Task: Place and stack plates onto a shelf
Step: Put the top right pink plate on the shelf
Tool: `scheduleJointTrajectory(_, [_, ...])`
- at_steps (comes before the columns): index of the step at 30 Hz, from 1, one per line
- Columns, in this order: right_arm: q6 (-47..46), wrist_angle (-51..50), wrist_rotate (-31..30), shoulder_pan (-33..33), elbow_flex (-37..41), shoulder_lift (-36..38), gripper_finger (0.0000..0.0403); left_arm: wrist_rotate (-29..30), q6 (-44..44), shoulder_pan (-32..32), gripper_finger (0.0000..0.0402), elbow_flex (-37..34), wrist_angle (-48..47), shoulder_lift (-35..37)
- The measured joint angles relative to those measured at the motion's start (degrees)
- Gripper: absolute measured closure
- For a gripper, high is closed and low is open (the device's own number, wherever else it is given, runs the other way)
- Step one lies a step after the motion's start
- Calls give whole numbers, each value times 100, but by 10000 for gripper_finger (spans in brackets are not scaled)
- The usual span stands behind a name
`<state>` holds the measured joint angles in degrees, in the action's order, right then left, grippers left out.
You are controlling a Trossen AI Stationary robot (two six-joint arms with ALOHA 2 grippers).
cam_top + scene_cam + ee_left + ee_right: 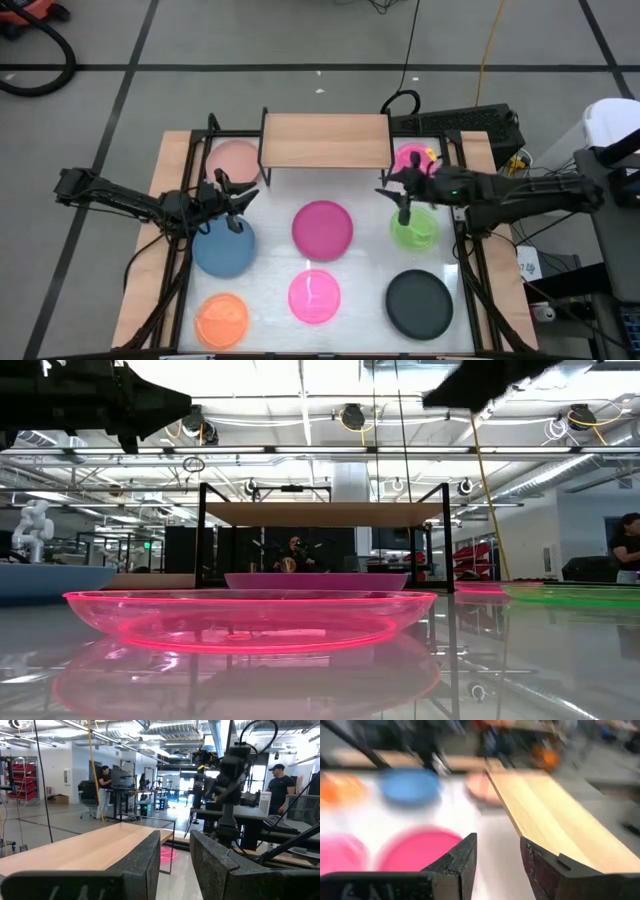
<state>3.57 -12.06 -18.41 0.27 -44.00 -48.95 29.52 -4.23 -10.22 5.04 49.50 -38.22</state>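
From my seat: shelf (325, 140) sits bare at the table's (470, 150) far edge, eight plates (322, 228) all down on the tabletop. Left gripper (236, 205) hangs above the blue plate (222, 248), right gripper (403, 200) above the green plate (414, 229), both with fingers apart, holding nothing.

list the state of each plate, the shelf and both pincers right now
shelf: top bare, no plates on it
salmon-pink plate: flat on table, left of shelf
blue plate: on table, below left pincer
magenta plate: on table, untouched
green plate: on table, by right pincer
black plate: on table, untouched
left pincer: open, empty
right pincer: open, empty
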Motion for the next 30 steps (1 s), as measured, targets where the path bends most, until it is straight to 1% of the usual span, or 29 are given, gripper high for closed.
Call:
scheduleJointTrajectory(3, [-241, -1062, -449, -3, -10, -180, 271, 0, 0, 0, 291, 0, 1, 0])
scheduleJointTrajectory(7, [-1151, -2518, -618, -52, 13, -381, 271, 0, 0, 0, 291, 0, 0, 0])
scheduleJointTrajectory(10, [-1877, -3036, -869, -106, 249, -551, 271, 0, -2, 0, 291, 0, 2, -2])
scheduleJointTrajectory(14, [-2515, -3062, -876, -370, 679, -877, 271, 0, 0, 0, 291, 0, 2, 0])
scheduleJointTrajectory(18, [-2575, -2857, -873, -757, 1073, -1343, 271, 0, 0, 0, 291, 0, 4, 0])
scheduleJointTrajectory(20, [-2459, -2706, -910, -981, 1200, -1570, 271, 0, 0, 0, 291, 0, 2, -1])
scheduleJointTrajectory(24, [-2036, -2333, -1444, -1393, 1364, -1946, 271, 0, 0, 0, 291, 0, 2, -2])
scheduleJointTrajectory(26, [-1818, -2104, -1583, -1588, 1409, -2088, 271, 0, 0, 0, 291, 0, 2, -2])
scheduleJointTrajectory(30, [-1317, -1578, -1597, -1998, 1473, -2295, 271, 0, 0, 0, 291, 0, 2, -1])
